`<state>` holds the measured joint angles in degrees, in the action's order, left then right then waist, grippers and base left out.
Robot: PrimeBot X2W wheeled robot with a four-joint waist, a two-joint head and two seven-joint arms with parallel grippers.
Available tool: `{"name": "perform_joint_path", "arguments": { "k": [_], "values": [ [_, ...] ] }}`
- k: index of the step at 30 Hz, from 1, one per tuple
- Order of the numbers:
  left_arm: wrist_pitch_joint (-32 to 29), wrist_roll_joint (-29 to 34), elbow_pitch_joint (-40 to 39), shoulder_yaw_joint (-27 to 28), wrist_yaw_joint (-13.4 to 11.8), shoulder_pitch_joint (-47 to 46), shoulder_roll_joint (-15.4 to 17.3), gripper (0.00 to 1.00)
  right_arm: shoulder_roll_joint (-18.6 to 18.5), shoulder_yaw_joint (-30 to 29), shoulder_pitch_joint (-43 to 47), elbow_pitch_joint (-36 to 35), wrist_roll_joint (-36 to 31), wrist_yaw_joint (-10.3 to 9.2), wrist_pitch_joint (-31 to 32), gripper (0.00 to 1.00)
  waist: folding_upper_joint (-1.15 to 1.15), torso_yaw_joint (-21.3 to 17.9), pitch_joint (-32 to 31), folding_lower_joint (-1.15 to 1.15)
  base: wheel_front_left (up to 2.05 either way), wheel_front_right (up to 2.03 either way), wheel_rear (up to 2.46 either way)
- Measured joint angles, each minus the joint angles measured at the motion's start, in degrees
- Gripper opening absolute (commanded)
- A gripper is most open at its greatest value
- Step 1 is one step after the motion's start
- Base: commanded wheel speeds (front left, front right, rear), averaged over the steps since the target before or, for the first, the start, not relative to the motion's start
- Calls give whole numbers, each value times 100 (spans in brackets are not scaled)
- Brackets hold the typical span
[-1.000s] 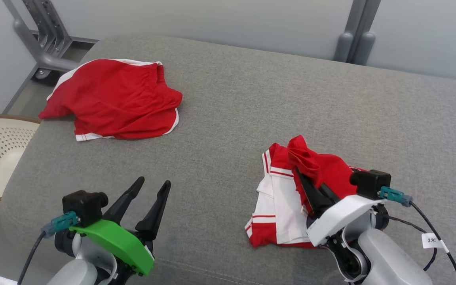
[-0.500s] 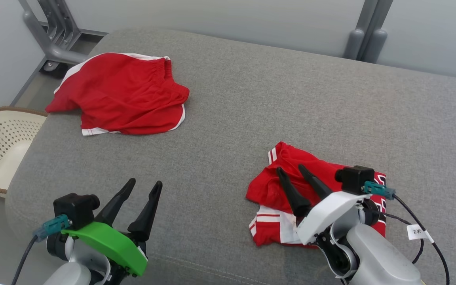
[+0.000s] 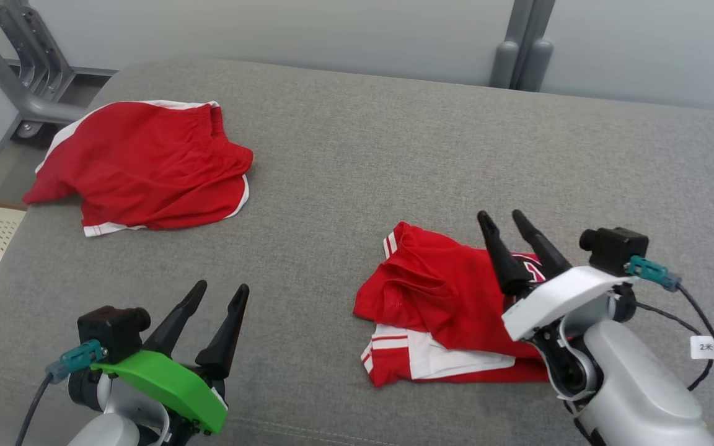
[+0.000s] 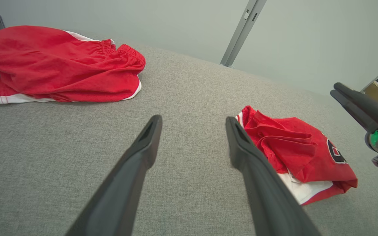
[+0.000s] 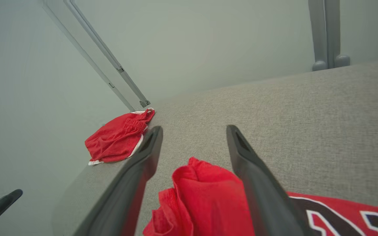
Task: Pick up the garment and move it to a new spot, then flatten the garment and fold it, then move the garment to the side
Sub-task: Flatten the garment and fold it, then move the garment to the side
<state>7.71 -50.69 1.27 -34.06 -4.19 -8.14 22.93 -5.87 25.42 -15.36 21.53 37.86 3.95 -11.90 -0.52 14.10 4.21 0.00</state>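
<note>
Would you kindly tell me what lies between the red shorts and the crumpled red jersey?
Only bare grey cushion separates the red shorts from the jersey, as the head view shows.

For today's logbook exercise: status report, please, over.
Left gripper, right gripper open, empty. Red jersey crumpled on grey cushion. Red shorts apart, far left, not blocking.

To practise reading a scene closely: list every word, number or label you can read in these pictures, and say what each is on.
"2米": on the white tag at the lower right of the head view.
Black, white-edged print on the jersey: partly folded under, cannot be read.
No other text can be read.
</note>
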Motion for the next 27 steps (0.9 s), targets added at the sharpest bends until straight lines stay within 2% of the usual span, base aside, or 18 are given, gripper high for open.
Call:
{"name": "perform_joint_path", "arguments": {
  "k": [4, 8, 11, 27],
  "values": [
    [19, 0, -31, 1, -3, 2, 1, 100, -254, -238, 64, -81, 48, -65, -16, 100, 0, -137, -2, 0, 0, 0, 0],
    [24, 0, -58, -25, -3, 1, -1, 100, -465, -479, 246, -85, 152, -261, 2, 100, 0, -242, 23, 0, 0, 0, 0],
    [24, 0, -70, -38, -3, 1, -1, 100, -570, -536, 499, -54, 223, -280, 74, 100, 0, -259, 38, 0, 0, 0, 0],
    [-9, 1, -165, -97, -3, 1, 3, 100, -545, -592, 910, 281, 710, -155, 366, 100, 0, -277, 170, 0, 0, 0, 0]
  ]
}}
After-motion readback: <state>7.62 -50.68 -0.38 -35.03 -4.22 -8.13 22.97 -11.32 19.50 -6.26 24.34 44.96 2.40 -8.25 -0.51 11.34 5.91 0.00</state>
